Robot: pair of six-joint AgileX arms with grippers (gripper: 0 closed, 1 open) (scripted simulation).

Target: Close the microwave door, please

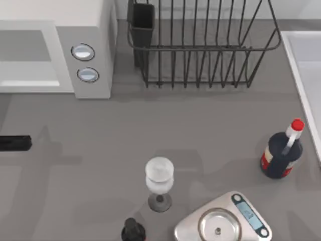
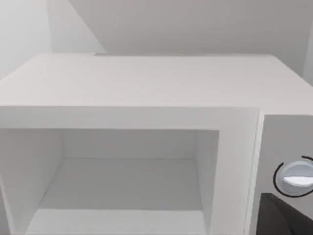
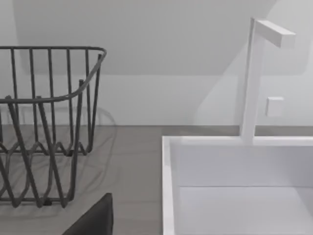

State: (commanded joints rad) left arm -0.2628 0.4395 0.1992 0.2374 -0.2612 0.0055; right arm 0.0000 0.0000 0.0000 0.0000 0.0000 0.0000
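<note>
Camera placement
The table (image 1: 165, 130) is seen from above; the microwave (image 2: 146, 88) is faced closely by the left wrist view, the dish rack (image 3: 49, 122) by the right.

A black wire dish rack (image 3: 46, 122) is sitting on the grey table (image 3: 132, 161), a white sink (image 3: 234, 186) with a white faucet (image 3: 254, 73) lying beside it.

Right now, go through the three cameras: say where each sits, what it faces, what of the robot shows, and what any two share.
Top view: above the table, looking down on the microwave, dish rack, bottle, glass and scale.
Left wrist view: on the left arm, facing the microwave's open cavity and a knob.
Right wrist view: on the right arm, facing the dish rack and white sink with faucet.
Shared: top and left wrist views share the microwave; top and right wrist views share the dish rack.
</note>
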